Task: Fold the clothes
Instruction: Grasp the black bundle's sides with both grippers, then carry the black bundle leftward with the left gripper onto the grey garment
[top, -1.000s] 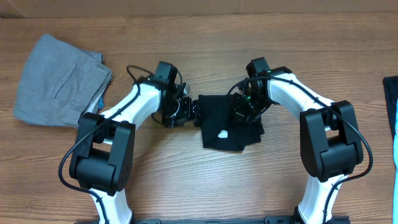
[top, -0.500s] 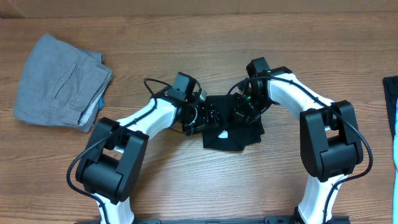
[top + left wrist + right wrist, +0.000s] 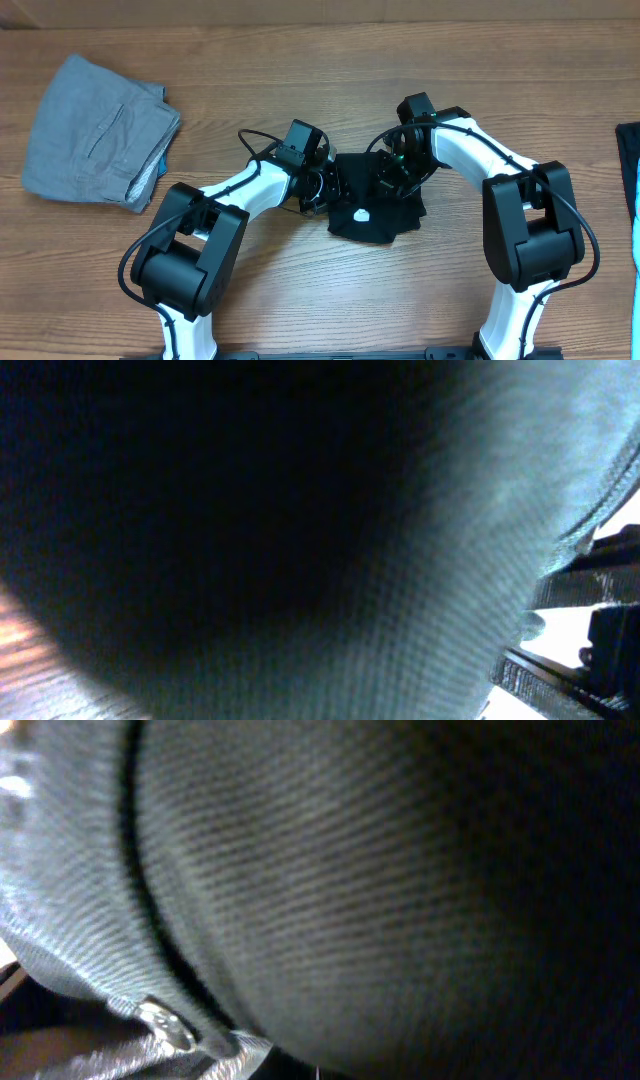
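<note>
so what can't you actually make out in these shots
- left fingers: left wrist view, black garment fills the lens; open or shut, unclear
- right fingers: what they pinch, hidden overhead by the right arm, in the right wrist view by cloth
- dark item: overhead, cut off by the right edge

left hand (image 3: 333, 190) near closed right hand (image 3: 388, 176)

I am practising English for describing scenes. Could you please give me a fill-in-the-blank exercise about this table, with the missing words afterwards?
1. The garment in the middle of the table is ___ in colour.
2. The folded trousers are light ___.
3. The trousers lie on the robot's ___ side of the table.
Missing words: black; grey; left.
</note>
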`<act>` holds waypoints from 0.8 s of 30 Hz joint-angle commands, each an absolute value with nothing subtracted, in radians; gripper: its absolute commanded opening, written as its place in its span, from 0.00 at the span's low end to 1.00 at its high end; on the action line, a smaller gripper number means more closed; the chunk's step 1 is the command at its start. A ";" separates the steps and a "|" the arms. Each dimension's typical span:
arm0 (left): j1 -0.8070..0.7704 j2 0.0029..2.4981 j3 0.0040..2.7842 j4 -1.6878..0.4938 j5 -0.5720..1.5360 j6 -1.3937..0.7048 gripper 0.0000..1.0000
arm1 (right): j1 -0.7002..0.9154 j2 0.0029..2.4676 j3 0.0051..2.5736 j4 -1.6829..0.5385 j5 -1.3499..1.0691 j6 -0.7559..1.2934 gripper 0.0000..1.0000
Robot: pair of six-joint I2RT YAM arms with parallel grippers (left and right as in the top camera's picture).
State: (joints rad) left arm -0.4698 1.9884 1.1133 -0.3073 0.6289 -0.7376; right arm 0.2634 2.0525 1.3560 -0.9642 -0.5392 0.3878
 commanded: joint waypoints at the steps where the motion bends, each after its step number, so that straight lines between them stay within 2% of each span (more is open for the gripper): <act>1: -0.468 2.034 1.090 -0.330 0.577 -0.705 0.07 | 0.249 2.101 1.332 -0.987 -0.405 0.386 0.04; 2: -0.462 2.030 1.091 -0.336 0.576 -0.687 0.04 | 0.245 2.090 1.333 -0.995 -0.400 0.385 0.04; 10: -0.369 1.917 1.136 -0.431 0.568 -0.495 0.04 | 0.197 1.855 1.386 -1.093 -0.331 0.340 0.04; 16: -0.321 1.827 1.179 -0.491 0.570 -0.427 0.04 | 0.173 1.679 1.427 -1.106 -0.329 0.341 0.05; 24: -0.195 1.668 1.319 -0.545 0.567 -0.376 0.04 | 0.173 1.610 1.429 -1.134 -0.330 0.341 0.05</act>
